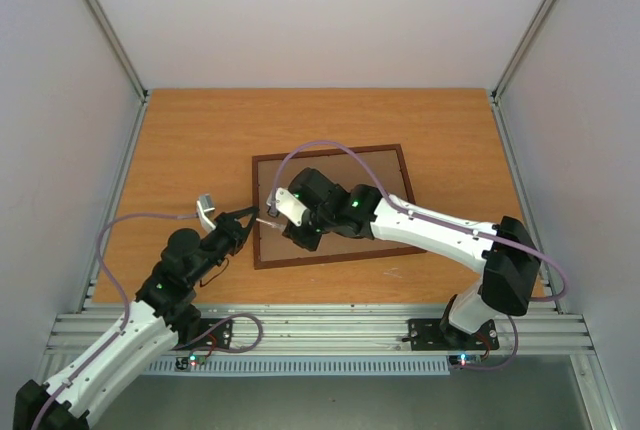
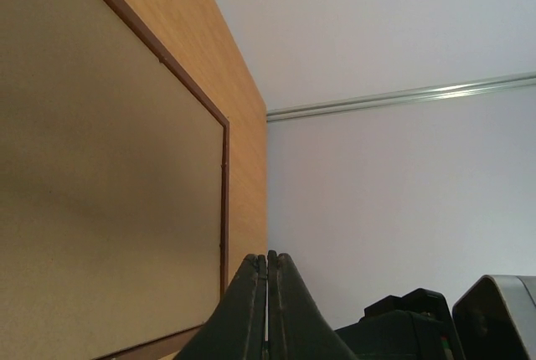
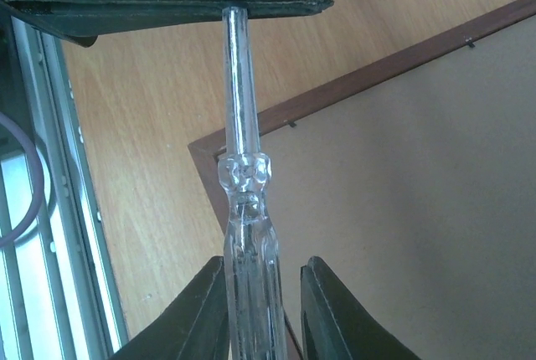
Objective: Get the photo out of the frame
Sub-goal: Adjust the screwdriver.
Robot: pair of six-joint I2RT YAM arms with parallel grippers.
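1. The frame lies flat in the middle of the wooden table, plain brown back facing up, turned a bit off square to the table edges. The photo isn't visible from any view.
2. The right arm reaches in over the frame's near right corner. The right gripper has its fingers narrow, one on each side of the handle of a clear plastic tool. One finger looks to be touching the handle, and there's a small gap on the other side, so it's not pinched tight.
3. The left gripper sits just off the frame's left edge with its fingers pressed flat together.
4. In the right wrist view, the tool's thin shaft runs up to the left gripper's dark fingers. Can't tell if the tip is actually caught between them.
5. Along the frame's inner edge there are a couple of small dark tabs on the backing.
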